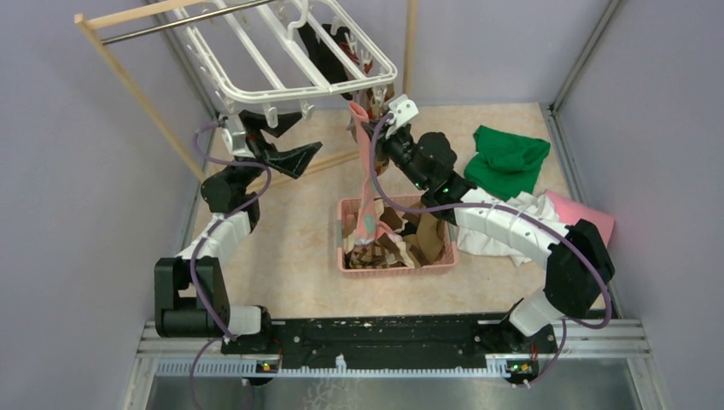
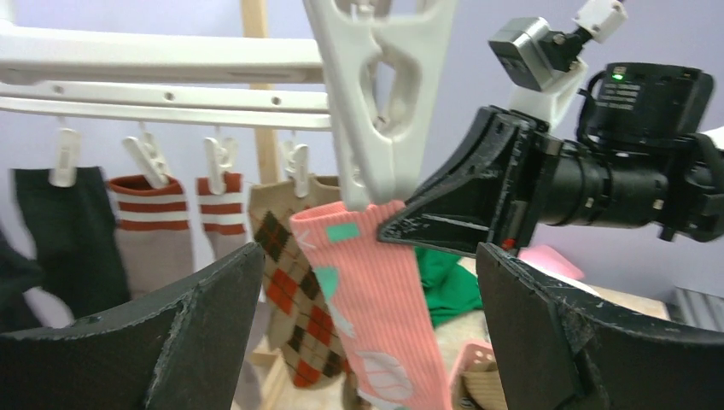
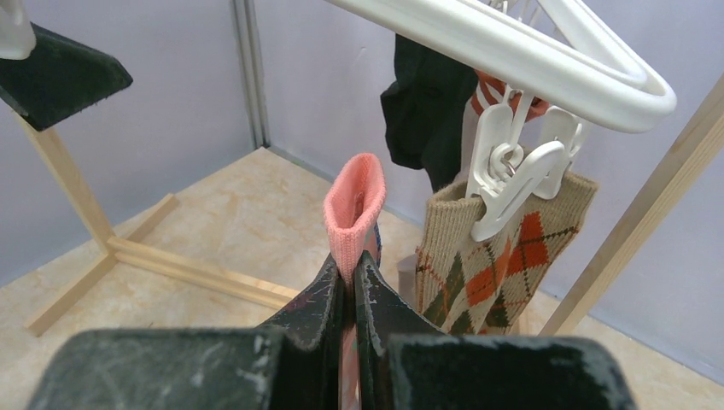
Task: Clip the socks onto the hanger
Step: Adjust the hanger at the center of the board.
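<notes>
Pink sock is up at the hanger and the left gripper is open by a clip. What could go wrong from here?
1. The right gripper pinches the pink sock just under its cuff, so the clip may catch only the edge and slip off.
2. The left gripper is wide open around the clip; unless it squeezes the clip open, the cuff may just bump it.
3. The sock's lower end hangs to the basket and could snag.
</notes>
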Controlling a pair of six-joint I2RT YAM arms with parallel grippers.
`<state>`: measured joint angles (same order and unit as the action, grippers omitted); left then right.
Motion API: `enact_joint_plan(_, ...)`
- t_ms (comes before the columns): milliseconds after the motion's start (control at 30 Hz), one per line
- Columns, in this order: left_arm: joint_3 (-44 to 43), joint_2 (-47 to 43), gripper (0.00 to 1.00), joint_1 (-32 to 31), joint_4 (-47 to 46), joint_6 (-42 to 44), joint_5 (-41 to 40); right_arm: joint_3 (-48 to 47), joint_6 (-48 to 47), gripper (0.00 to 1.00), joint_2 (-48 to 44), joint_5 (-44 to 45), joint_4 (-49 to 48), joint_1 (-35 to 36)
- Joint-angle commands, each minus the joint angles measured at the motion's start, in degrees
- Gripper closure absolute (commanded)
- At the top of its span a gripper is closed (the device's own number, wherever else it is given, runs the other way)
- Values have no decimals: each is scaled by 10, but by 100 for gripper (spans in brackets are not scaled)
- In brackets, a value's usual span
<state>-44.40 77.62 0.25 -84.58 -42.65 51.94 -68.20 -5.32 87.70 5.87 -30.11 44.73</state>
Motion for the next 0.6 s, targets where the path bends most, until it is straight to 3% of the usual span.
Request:
enact_joint_plan(0,12,-18,1,0,-147,67,-68,-17,8,100,-16,-8,-13,-7)
enact_joint_plan(567,-27,-2,2,-25,-181,9,-81,-26,15,100,-4,-16,-14,-15)
